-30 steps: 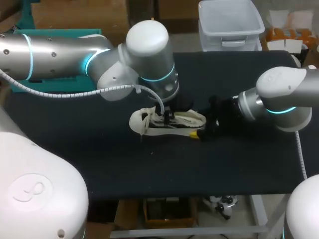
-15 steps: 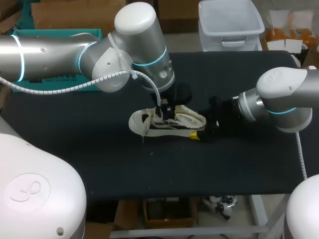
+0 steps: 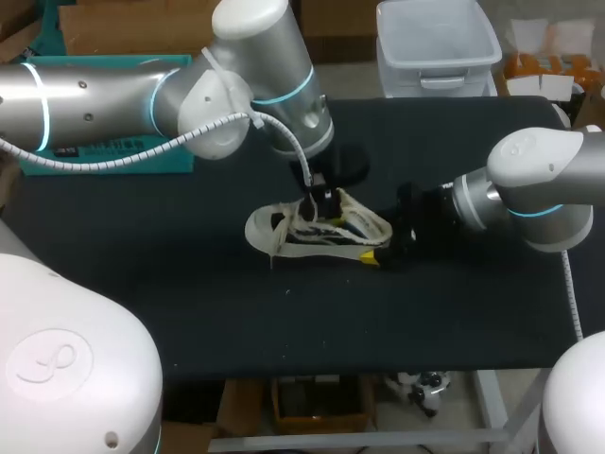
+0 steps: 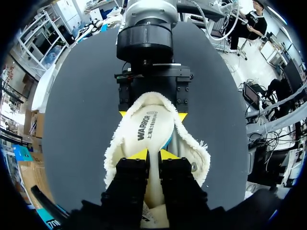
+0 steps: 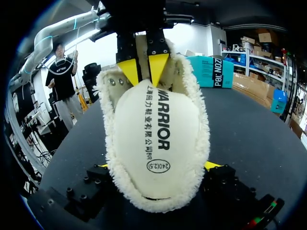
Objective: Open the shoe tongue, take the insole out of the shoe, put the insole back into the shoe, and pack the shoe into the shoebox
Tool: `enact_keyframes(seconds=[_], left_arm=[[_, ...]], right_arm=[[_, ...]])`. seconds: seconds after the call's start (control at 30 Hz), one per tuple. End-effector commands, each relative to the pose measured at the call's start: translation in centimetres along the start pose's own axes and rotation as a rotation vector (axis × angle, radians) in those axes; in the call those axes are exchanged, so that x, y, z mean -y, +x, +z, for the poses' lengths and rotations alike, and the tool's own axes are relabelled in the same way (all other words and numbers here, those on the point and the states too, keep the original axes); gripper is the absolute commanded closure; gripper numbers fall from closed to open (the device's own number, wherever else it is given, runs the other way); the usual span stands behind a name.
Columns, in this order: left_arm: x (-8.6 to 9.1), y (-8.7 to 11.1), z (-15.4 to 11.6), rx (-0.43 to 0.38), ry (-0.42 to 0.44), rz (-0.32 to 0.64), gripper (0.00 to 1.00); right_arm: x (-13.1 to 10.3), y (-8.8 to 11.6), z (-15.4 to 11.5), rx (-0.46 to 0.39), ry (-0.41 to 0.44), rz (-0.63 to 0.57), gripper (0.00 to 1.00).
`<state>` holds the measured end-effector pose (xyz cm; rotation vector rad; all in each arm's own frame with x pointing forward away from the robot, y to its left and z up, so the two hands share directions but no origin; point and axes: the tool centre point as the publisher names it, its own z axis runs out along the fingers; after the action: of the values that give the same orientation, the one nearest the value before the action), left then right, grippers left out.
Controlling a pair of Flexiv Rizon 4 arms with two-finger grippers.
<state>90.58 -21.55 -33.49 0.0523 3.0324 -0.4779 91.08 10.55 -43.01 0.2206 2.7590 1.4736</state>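
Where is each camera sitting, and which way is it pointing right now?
Head: fixed above and behind the robot, looking down on the table; left arm enters from the left, right arm from the right.
Left wrist: on the left arm, looking along the left gripper over the insole toward the right gripper.
Right wrist: on the right arm, looking back across the shoe at the left gripper.
Shared: both wrist views show the insole and both grippers, from opposite ends.
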Motion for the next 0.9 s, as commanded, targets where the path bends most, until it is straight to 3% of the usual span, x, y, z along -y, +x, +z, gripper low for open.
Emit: enact_keyframes(seconds=[0.03,0.43,0.63,0.9], left_arm=[[-0.4,0.9,-1.2,0.002,0.021,-0.007,1.0],[-1.4,1.4,-3.4,-0.028,0.093,-0.026,1.0],[-1.7,1.3,-4.9,-0.102,0.178,0.014,1.0],[0.2,2.1,-7.3,-0.177,0.292,0.129,1.0]], right_arm=[[0.3,-0.1,0.4,-0.001,-0.001,0.002,1.0],[0.3,-0.1,0.4,-0.001,-0.001,0.002,1.0],[0.3,-0.1,0.4,-0.001,-0.001,0.002,1.0],[0.3,-0.1,0.4,-0.001,-0.001,0.002,1.0]])
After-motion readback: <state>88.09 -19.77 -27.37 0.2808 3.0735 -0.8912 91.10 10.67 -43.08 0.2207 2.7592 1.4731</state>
